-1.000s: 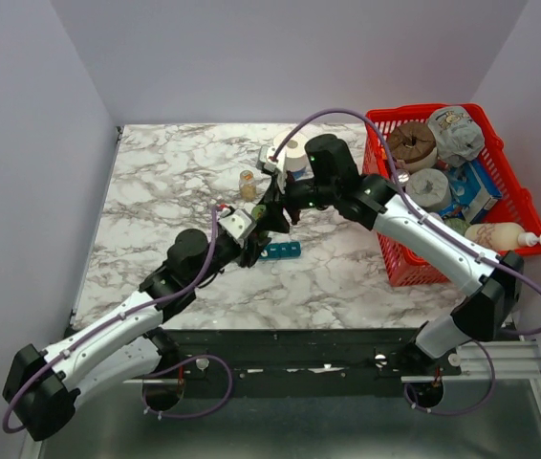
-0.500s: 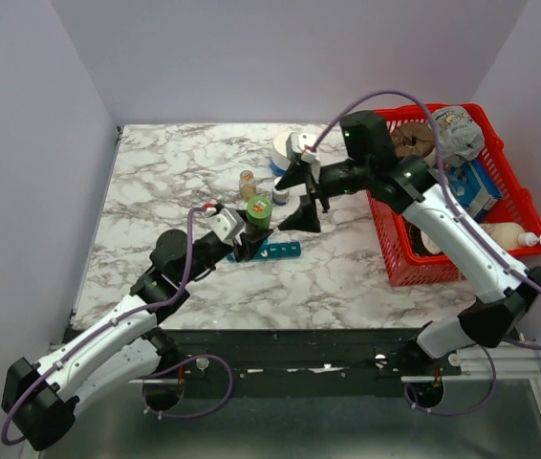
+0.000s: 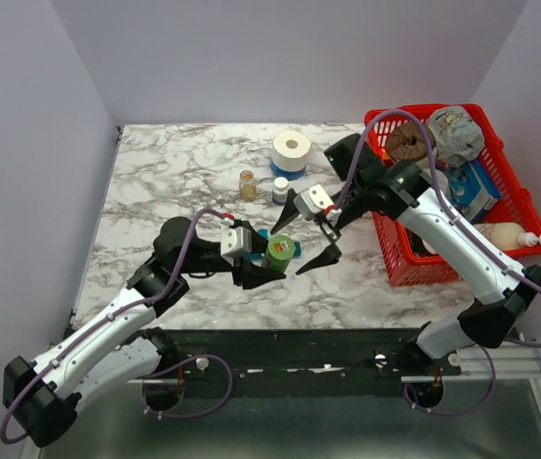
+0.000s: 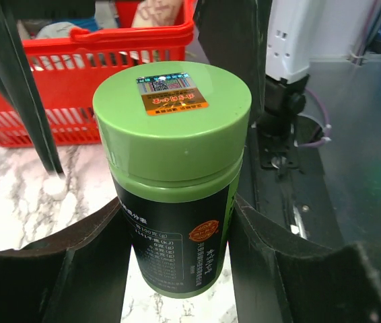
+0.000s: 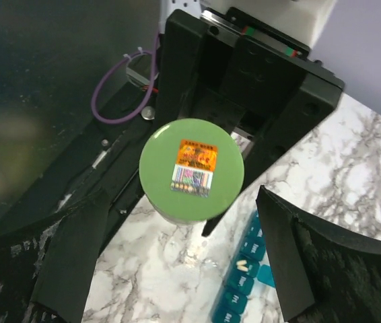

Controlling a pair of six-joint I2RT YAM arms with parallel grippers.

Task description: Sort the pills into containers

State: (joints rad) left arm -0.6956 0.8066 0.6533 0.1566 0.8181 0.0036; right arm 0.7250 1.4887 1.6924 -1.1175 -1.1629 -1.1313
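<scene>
Pill organizer [image 5: 243, 279] sits beside the green bottle [image 4: 170, 121], which the left hand [image 4: 180, 215] pinches upright, likely for the spread right hand [image 3: 292, 249] to uncap.

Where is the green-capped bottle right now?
Top view, near the table's front centre: the green-capped bottle is held upright in the left gripper, just left of the open right gripper.

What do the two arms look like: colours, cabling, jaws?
The left arm and right arm both have white link shells with black joints. A purple cable loops along each. The jaws are black, tapered to points, mounted below a white wrist block.
</scene>
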